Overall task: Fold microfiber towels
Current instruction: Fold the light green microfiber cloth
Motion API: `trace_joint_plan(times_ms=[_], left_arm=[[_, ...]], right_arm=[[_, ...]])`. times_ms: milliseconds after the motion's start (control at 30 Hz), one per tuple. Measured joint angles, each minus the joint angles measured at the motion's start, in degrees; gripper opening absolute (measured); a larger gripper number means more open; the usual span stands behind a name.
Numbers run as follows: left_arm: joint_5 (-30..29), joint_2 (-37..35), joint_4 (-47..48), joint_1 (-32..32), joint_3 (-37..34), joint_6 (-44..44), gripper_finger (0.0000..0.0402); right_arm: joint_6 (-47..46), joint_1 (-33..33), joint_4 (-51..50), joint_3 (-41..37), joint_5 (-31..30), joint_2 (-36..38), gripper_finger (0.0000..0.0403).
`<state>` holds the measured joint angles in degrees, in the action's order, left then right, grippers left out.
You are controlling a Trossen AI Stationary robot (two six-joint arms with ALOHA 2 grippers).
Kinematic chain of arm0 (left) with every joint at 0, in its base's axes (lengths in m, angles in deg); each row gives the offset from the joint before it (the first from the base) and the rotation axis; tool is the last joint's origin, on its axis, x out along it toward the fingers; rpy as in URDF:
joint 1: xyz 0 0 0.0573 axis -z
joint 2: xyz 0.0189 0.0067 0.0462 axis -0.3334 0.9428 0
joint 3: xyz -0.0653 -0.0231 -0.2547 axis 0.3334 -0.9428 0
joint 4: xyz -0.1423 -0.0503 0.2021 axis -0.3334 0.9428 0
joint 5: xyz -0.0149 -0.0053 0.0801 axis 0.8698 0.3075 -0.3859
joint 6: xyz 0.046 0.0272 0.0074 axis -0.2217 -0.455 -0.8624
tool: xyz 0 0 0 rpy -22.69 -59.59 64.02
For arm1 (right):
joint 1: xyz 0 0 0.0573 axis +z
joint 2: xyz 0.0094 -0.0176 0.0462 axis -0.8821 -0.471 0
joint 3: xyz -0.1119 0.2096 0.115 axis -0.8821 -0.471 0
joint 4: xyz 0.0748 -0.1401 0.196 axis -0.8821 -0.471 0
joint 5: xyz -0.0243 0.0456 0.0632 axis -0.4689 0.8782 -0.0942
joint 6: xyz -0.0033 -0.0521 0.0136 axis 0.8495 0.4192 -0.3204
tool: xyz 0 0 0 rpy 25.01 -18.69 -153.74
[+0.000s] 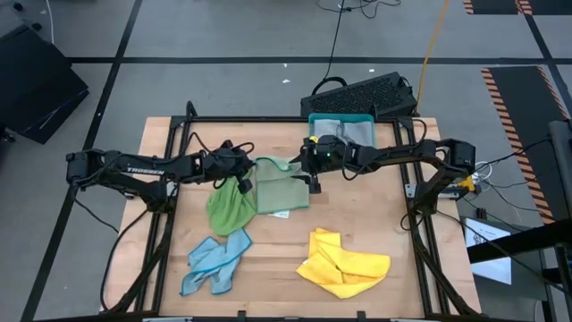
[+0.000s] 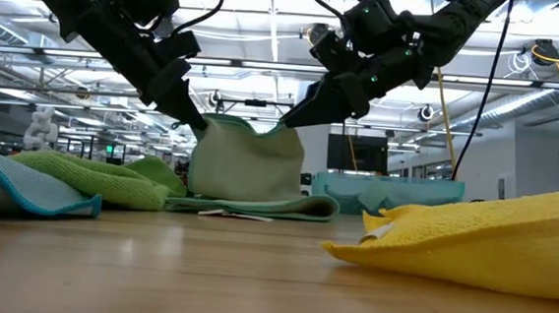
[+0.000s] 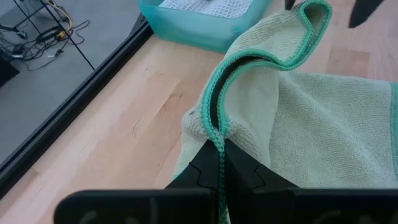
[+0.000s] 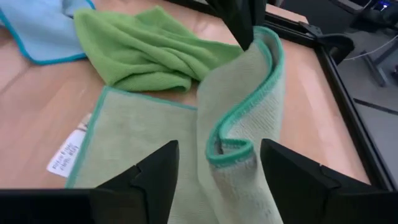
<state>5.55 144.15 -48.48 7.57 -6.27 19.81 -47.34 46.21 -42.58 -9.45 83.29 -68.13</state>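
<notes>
**High view: pale green towel is hanging between 2 grippers at mid-desk**

The pale green towel (image 1: 279, 186) is lying at the middle of the desk (image 1: 268, 268), its far edge lifted into a standing fold. The left gripper (image 3: 219, 171) is pinching one raised corner, its fingers (image 3: 199, 177) pressed together on the teal hem. The right gripper (image 4: 217, 165) is at the other raised corner; its fingers (image 4: 152, 174) are standing spread on either side of the hem, which is curling loosely between them, so this corner looks released or close to it.

The raised edge is running across the desk from one gripper to the other, and the flat half of the towel is stretching from it toward the near side, where the label is showing. Any fold will probably have to carry that edge over the flat half, and only the left arm is gripping it now.

The bright green towel (image 1: 229, 207) is bunched just beside, the light blue towel (image 1: 213, 261) and the yellow towel (image 1: 344, 265) nearer the front, and the teal tray (image 1: 315, 120) just behind the right gripper.
</notes>
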Motion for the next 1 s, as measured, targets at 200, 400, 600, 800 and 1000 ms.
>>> trace_joint_plan(times_ms=[200, 400, 600, 800, 1000], left_arm=[[0.0, 0.0, -0.3, 0.0, 0.0, 0.0, 0.0007], [0.0, 0.0, -0.3, 0.0, 0.0, 0.0, 0.0007], [0.0, 0.0, -0.3, 0.0, 0.0, -0.5, 0.0007], [-0.6, 0.0, -0.6, -0.9, 0.0, -2.0, 0.0007], [-6.2, 0.0, -2.9, -4.0, 0.0, -5.3, 0.0007]], right_arm=[[2.3, -0.1, 0.1, 0.0, 0.0, 0.0, 0.0194], [3.7, -0.3, 1.3, 0.0, 0.0, -1.5, 0.0157], [3.5, -1.4, 3.6, 0.0, -0.9, -3.0, 0.0061], [3.2, -2.6, 7.8, 0.0, -1.8, -1.7, 0.0014], [1.0, -6.9, 13.1, 0.0, -3.3, -2.5, 0.0006]])
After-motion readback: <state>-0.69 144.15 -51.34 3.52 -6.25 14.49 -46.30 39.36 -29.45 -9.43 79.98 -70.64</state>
